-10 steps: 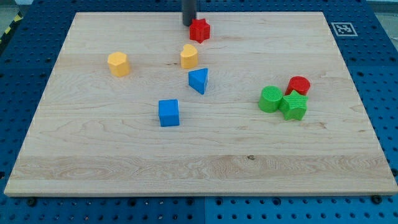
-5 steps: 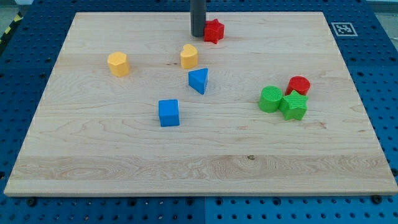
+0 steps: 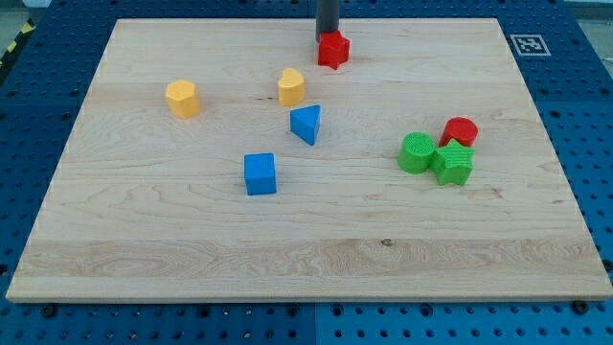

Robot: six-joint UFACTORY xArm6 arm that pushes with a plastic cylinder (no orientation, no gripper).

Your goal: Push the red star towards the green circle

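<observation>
The red star (image 3: 333, 51) lies near the view's top, right of centre. My tip (image 3: 327, 38) stands right at its upper left edge, touching or almost touching it. The green circle (image 3: 417, 152) lies at the view's right, well below and to the right of the star. A green star (image 3: 453, 164) touches the circle's right side, and a red cylinder (image 3: 461, 131) sits just above that green star.
A yellow block (image 3: 291, 86) and a blue triangle (image 3: 306, 124) lie below and left of the red star. A blue cube (image 3: 260, 173) lies lower down. A yellow hexagon (image 3: 182, 98) lies at the left. A marker tag (image 3: 530, 44) lies on the blue table just off the wooden board's top right.
The red star has slid to the view's right along the top. My tip has moved right with it, from its left side to its upper left edge.
</observation>
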